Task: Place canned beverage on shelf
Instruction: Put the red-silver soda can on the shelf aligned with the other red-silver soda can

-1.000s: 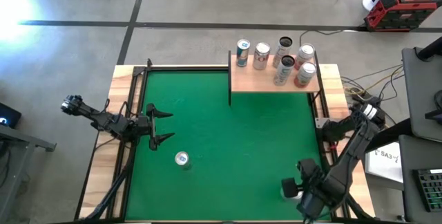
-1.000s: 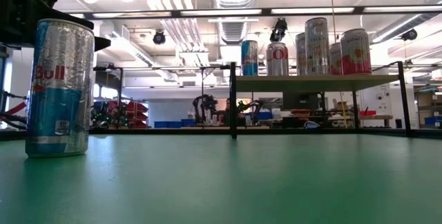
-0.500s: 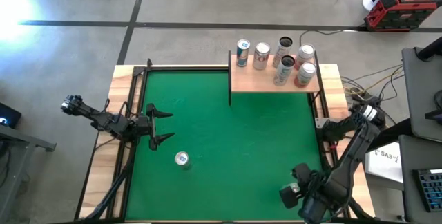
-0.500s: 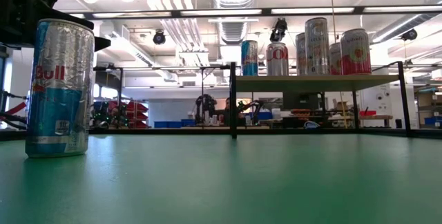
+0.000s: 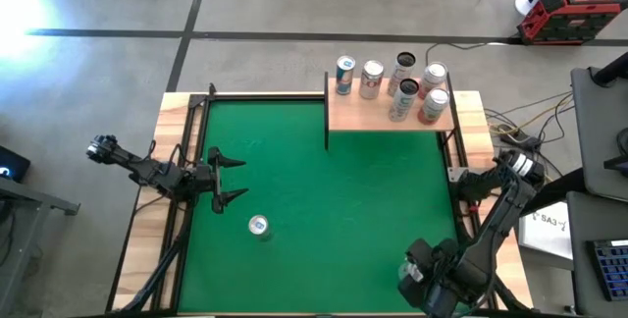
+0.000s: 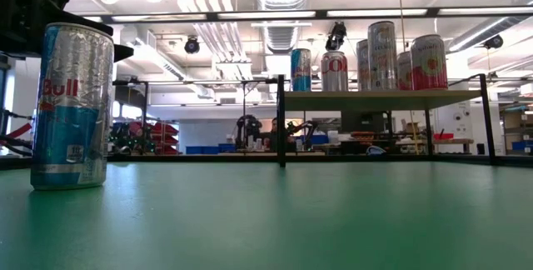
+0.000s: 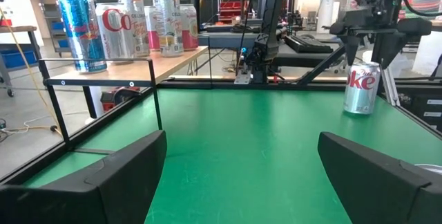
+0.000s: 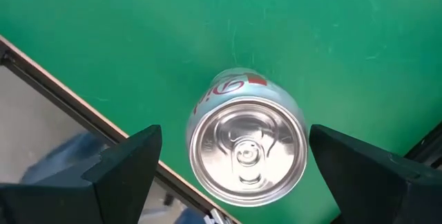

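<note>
You work on a green felt table (image 5: 334,190) with wooden side rims, standing on a grey concrete floor; behind it the low view shows a large workshop with ceiling pipes and lamps.

Near the front edge, the right gripper (image 8: 231,158) hangs directly above a silver Diet Coke can (image 8: 247,150), its fingers spread wide on both sides and not touching it. This can stands upright, long axis vertical, lid to the camera.

A second can, the Red Bull can (image 5: 258,226), also stands upright on the felt, near the left gripper (image 5: 228,180), which waits wide open at the left side.

At the far edge is the shelf (image 5: 390,112). On it you have six cans, I believe, all upright; some overlap, so the count is not fully sure.
</note>
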Controlling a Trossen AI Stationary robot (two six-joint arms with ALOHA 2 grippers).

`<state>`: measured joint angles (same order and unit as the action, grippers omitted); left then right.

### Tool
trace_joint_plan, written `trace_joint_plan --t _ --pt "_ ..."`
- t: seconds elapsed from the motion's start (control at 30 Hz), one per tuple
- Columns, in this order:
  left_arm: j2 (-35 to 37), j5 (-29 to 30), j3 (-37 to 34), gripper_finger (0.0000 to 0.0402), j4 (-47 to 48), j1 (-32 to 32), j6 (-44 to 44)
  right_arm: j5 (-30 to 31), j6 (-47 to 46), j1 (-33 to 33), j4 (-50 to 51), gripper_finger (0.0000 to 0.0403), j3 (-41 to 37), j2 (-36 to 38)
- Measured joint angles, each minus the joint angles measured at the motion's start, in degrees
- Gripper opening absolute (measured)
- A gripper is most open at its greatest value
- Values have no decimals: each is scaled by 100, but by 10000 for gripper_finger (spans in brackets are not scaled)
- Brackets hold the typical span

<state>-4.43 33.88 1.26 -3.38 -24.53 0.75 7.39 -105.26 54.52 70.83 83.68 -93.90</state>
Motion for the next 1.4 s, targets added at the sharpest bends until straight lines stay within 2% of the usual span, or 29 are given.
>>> trace_joint_plan --t 0.33,0.63,0.77,0.97,1.1,1.4 --pt "0 -1 0 361 -1 0 0 -306 399 11 -14 359 -38 -1" --pt "0 -1 0 361 1 0 0 -282 324 11 -127 359 -293 -1" --pt "0 -1 0 361 0 0 0 -272 -131 -2 -136 347 -426 2" --pt "0 -1 0 361 0 0 0 -275 -447 -4 -141 297 -431 2" --pt "0 0 0 361 1 0 0 -277 -804 -4 -147 292 -431 2" --pt "0 -1 0 361 1 0 0 -303 -3051 -140 50 293 -431 12"
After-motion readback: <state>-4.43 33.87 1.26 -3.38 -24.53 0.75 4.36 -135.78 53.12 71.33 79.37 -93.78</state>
